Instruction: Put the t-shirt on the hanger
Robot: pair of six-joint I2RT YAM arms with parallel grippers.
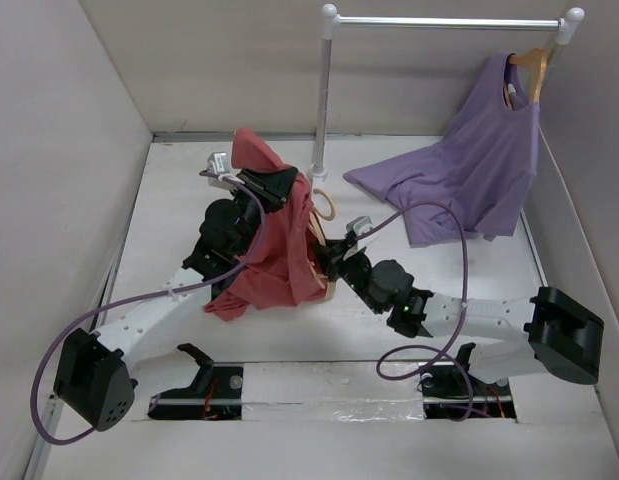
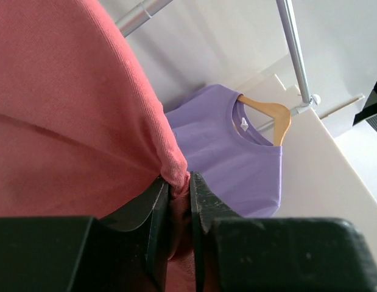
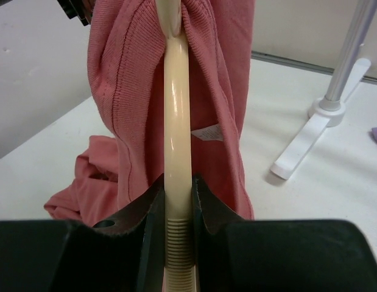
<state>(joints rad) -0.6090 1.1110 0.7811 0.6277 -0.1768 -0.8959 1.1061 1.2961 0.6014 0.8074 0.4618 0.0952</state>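
The coral-red t-shirt [image 1: 274, 255] hangs bunched in mid-table, its lower part heaped on the table. My left gripper [image 1: 272, 183] is shut on a fold of the t-shirt near its top, seen pinched between the jaws in the left wrist view [image 2: 176, 173]. The pale tan hanger [image 1: 323, 210] runs inside the shirt, its hook showing at the upper right. My right gripper [image 1: 329, 262] is shut on the hanger's arm [image 3: 176, 121], which runs up into the t-shirt's opening [image 3: 206, 73]; the ribbed end sits between the jaws.
A white clothes rail [image 1: 321, 95] stands at the back on a white foot [image 3: 310, 131]. A lilac-purple t-shirt [image 1: 469, 170] hangs from it on another wooden hanger [image 2: 270, 112], its hem on the table. Grey walls close in left, back and right.
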